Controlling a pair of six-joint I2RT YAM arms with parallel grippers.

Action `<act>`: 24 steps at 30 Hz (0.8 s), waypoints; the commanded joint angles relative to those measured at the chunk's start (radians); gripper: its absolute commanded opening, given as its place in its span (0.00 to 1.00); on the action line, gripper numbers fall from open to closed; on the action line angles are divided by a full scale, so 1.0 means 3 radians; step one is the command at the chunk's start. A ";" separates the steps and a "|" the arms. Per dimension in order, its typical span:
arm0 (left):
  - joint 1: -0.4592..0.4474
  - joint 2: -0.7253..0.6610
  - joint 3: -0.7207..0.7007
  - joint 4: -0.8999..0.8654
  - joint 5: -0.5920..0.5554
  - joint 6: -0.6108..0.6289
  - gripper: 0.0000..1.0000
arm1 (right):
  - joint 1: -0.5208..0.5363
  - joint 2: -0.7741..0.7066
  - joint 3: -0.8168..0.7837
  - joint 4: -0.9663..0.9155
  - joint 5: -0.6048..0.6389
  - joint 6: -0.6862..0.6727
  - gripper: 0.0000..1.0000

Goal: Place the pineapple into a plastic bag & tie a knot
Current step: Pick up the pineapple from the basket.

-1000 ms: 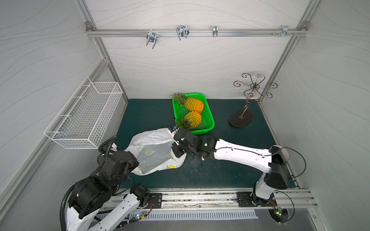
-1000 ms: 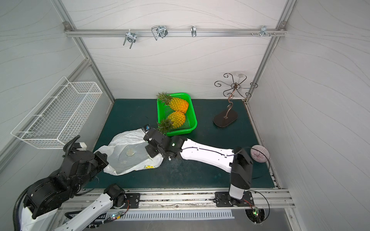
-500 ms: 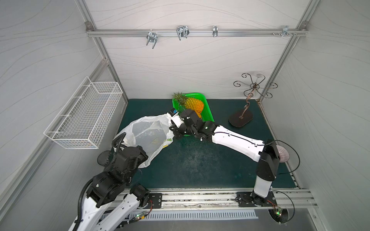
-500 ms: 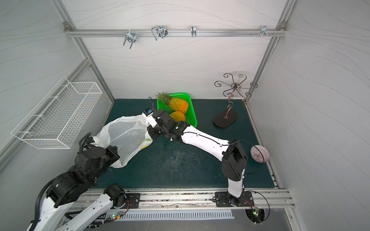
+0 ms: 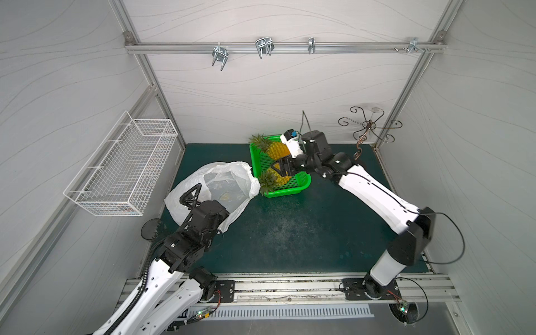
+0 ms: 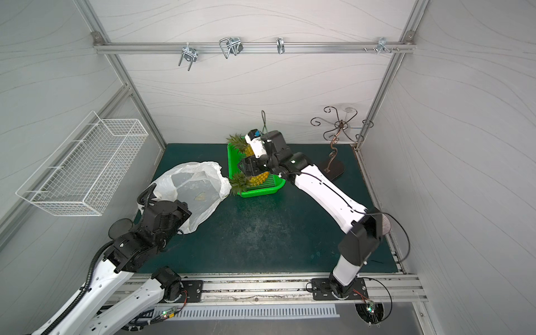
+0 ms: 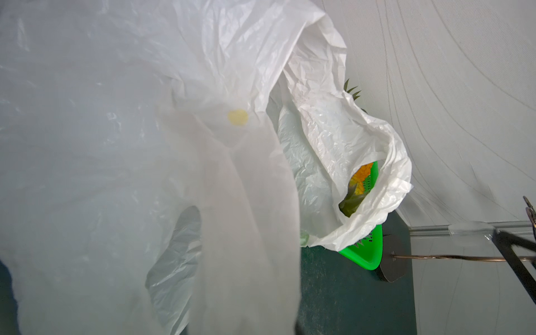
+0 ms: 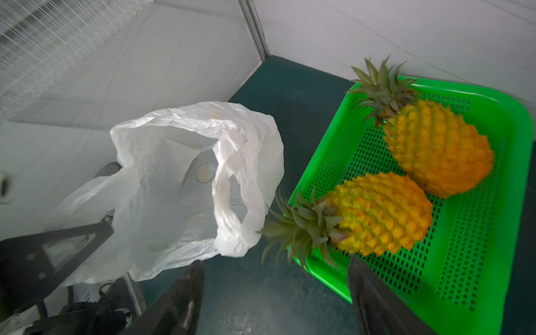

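The white plastic bag (image 5: 214,185) lies puffed up on the green mat, its mouth (image 8: 200,174) facing the tray. My left gripper is shut on the bag; its fingers stay hidden under the left wrist (image 5: 207,216) and behind the bag's film (image 7: 116,174). Two pineapples lie in the green tray (image 5: 287,193): the near pineapple (image 8: 377,214) with its crown over the rim, and a far one (image 8: 435,148). My right gripper (image 8: 275,261) hangs open well above the near pineapple (image 5: 277,180), holding nothing. No knot is in view.
A white wire basket (image 5: 121,168) hangs on the left wall. A curly metal stand (image 6: 333,171) is at the back right. An overhead rail with hooks (image 5: 264,48) crosses the back wall. A black disc (image 5: 150,229) sits beside the left arm.
The right gripper let go of the bag, opened, and swung back-right over the tray. The left arm lowered its side of the bag, which now stands puffed open.
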 commanded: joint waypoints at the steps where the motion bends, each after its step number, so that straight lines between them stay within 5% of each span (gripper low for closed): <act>1: 0.0007 0.0017 0.0112 0.0271 -0.0208 -0.0176 0.00 | 0.0023 -0.0266 -0.0551 0.0119 0.0079 -0.0092 0.80; 8: 0.0009 0.0065 0.0278 0.0170 -0.0220 -0.0070 0.00 | 0.0042 -0.0189 -0.1127 0.0806 -0.0049 -0.2049 0.88; 14: 0.0010 -0.0008 0.0316 0.0105 -0.0334 -0.0038 0.00 | 0.0065 0.0347 -0.0732 0.0842 -0.0608 -0.3114 0.86; 24: 0.0008 0.0129 0.0489 0.0015 -0.0260 -0.0037 0.00 | 0.0209 0.1065 -0.0034 0.0767 -0.0589 -0.3761 0.88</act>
